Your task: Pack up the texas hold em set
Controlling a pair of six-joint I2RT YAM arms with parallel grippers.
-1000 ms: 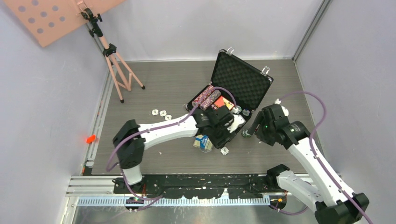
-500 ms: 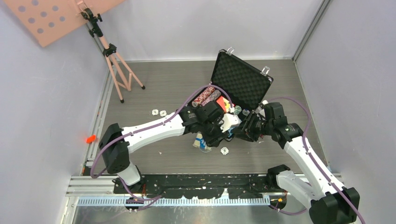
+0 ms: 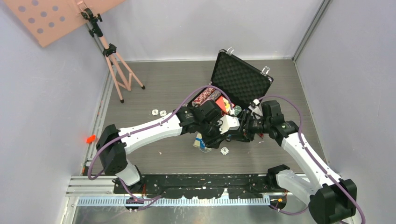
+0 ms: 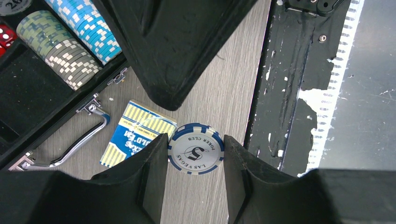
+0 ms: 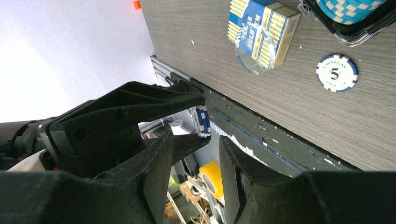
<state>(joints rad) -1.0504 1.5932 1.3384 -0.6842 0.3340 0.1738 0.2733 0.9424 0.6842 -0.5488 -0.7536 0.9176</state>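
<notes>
The black briefcase (image 3: pixel 240 79) stands open at mid-table, with rows of poker chips (image 4: pixel 84 25) and red dice (image 4: pixel 5 35) in its foam tray. My left gripper (image 4: pixel 196 149) is shut on a small stack of blue-and-white poker chips (image 4: pixel 196 148), held in the air in front of the case. Opposite it, tip to tip, my right gripper (image 5: pixel 196 144) stands open. The held chips (image 5: pixel 201 121) sit just beyond its fingertips, not between them. A blue card deck (image 5: pixel 264 28) lies on the table below. In the top view the grippers meet near the held chips (image 3: pixel 235 127).
A loose blue "5" chip (image 5: pixel 337 72) lies near the deck, and a few pale chips (image 3: pixel 159 112) lie further left. The case handle (image 4: pixel 79 142) juts toward the deck. A pink tripod (image 3: pixel 116 65) stands at the back left. The black base rail (image 3: pixel 201 179) runs along the near edge.
My right arm swung left and its wrist turned toward the left gripper. The left gripper rose a little with the chips. The right jaws narrowed somewhat.
</notes>
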